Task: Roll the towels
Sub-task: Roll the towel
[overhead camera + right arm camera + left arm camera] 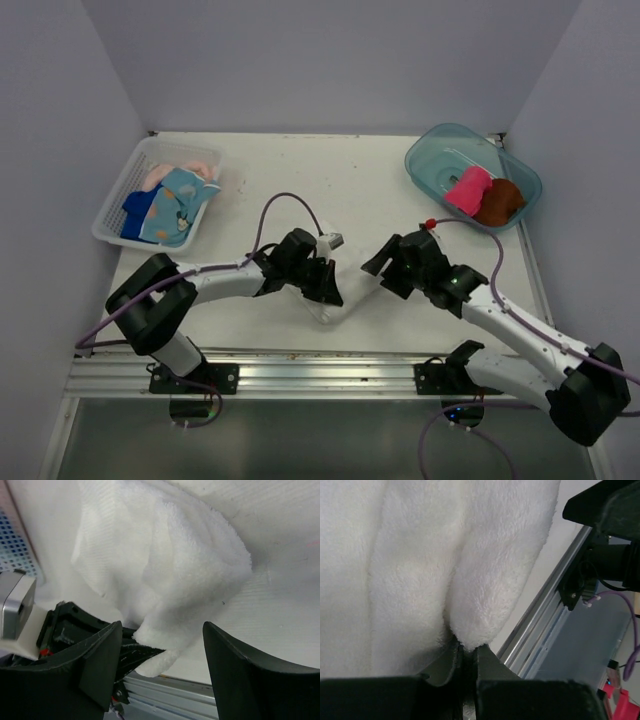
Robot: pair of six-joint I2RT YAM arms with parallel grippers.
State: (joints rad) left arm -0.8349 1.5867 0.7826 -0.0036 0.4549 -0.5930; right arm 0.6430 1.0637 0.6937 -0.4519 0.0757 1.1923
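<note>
Tabletop (350, 180): pale, walled on three sides. Both arms reach in from the near rail and meet at its middle front.

White lattice basket (112, 215) at far left holds the unrolled stock: light blue cartoon towel (180, 205) on top, royal blue towel (135, 210) beside it, peach towel (165, 172) behind. The teal tub (430, 150) at far right holds a pink towel (466, 188) and a brown towel (500, 200), both bunched into compact rolls. I judge the tub to be where finished rolls go.

White towel (330, 305): the piece in work, lying between the arms close to the near edge, mostly hidden from above by the black wrists.

Left end effector (325, 285): clenched on a fold of the white towel. Its own wrist view shows the two jaws nearly meeting with plush pile squeezed between them and the cloth rising in soft ridges beyond. It is probably pinning that edge so the cloth cannot slide.

Right end effector (385, 262): released, fingers spread wide. The towel lies beyond their tips, and neither finger visibly presses it. My guess is that it is letting go to take a fresh hold.

Views compared: the overhead view gives the layout and both containers but not the grips. The right wrist view shows the humped, half-gathered shape of the towel and the left fingers beneath it. The left wrist view alone proves the pinch.
</note>
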